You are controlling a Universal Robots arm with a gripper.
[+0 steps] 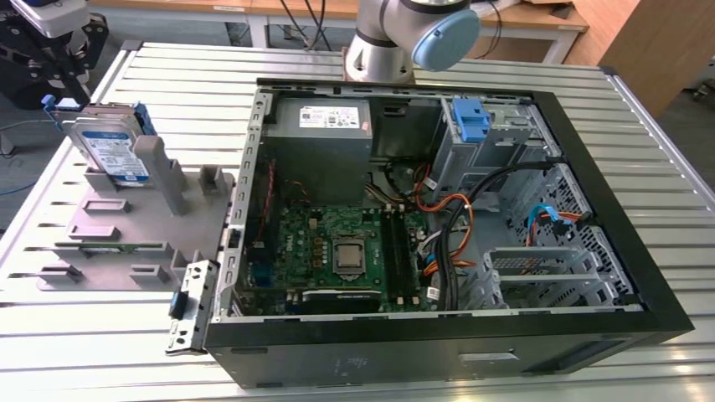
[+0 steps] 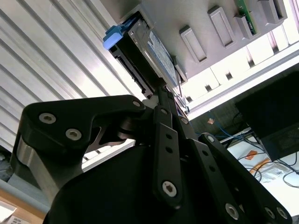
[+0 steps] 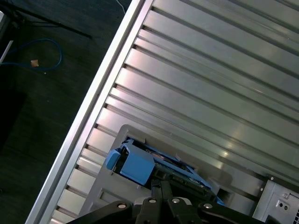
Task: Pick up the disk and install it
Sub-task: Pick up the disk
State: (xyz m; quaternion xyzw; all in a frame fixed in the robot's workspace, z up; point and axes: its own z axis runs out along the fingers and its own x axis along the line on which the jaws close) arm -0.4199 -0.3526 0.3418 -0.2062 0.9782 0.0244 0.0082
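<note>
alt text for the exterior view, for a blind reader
The disk stands on edge in a grey fixture at the exterior view's left, the gripper at its top end. Beside it, an open computer case lies on a slatted metal table, motherboard exposed.

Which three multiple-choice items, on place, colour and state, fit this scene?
1. Where is the disk? A upright in the grey fixture; B in a drive bay; C on the floor.
2. What colour are its rails? A red; B blue; C green.
3. How is the case? A shut; B upside down; C side open.
Key: 1 A, it stands in the fixture at the exterior view's left; 2 B, blue plastic frames it in the first wrist view; 3 C, the motherboard lies bare.
</note>
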